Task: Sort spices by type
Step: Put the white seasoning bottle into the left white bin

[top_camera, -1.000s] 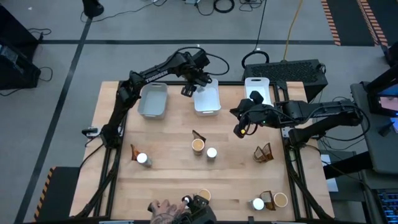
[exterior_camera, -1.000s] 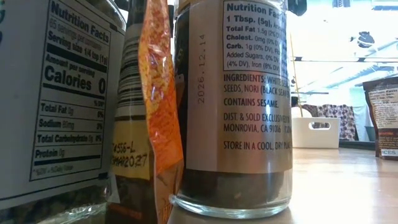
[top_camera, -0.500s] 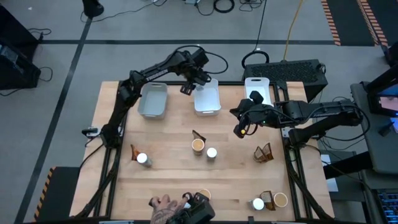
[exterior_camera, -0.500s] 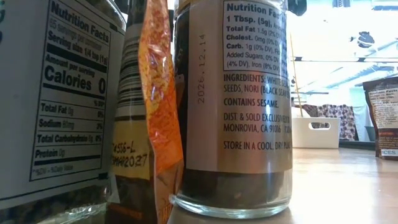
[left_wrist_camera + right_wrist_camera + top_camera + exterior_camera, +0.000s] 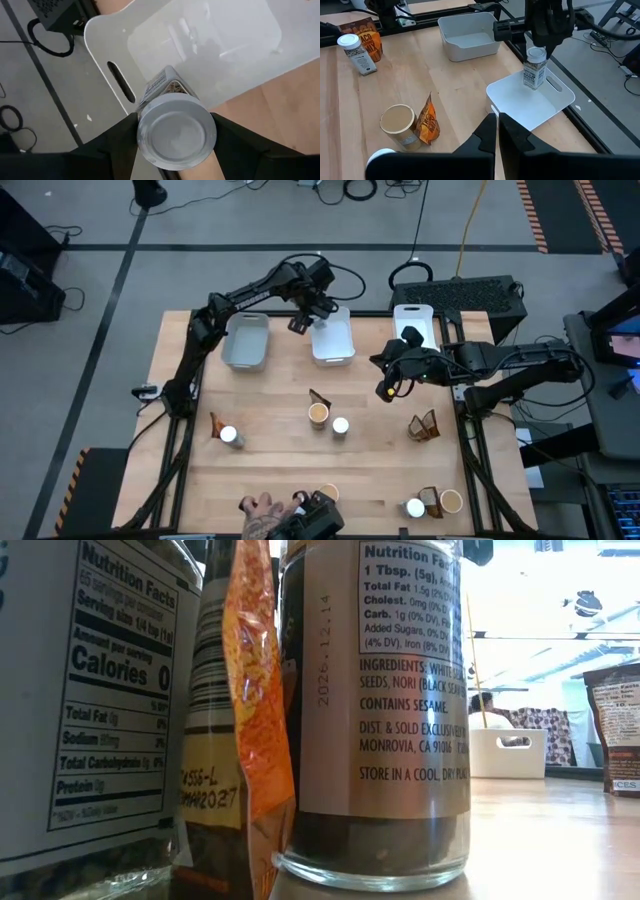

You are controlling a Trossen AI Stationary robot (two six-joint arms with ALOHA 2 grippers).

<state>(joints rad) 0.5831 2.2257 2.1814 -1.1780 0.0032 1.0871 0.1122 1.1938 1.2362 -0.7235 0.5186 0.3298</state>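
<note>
- The left claw (image 5: 299, 323) grips a white-capped jar (image 5: 535, 68) and holds it upright above the far end of the middle white tray (image 5: 334, 340). I cannot tell if the jar's bottom touches the tray.
- In the left wrist view the jar's round cap (image 5: 176, 132) sits tight between the two dark fingers (image 5: 117, 141), with the tray's slotted rim (image 5: 118, 82) just behind it.
- The right claw (image 5: 385, 390) hangs over the bare tabletop (image 5: 270, 450), near the third white tray (image 5: 412, 320) at the far right; its fingers (image 5: 485, 137) are pressed together and hold nothing.
- A grey tray (image 5: 246, 340) stands to the left of the middle tray.
- In the middle of the tabletop a tan-topped tub (image 5: 318, 414) stands with a dark pouch (image 5: 318, 397) and another white-capped jar (image 5: 340, 425) just beside it.
- At the left side, a pouch (image 5: 214, 423) and a jar (image 5: 229, 436) stand together.
- At the right side a pouch (image 5: 424, 425) stands alone.
- At the near right corner, a jar (image 5: 415, 507), a pouch (image 5: 430, 500) and a tub (image 5: 451, 501) are grouped.
- At the near edge a person's hand (image 5: 262, 516) rests beside a dark device (image 5: 315, 515).
- The low view is filled by spice jars (image 5: 375, 710) very close to the camera.
</note>
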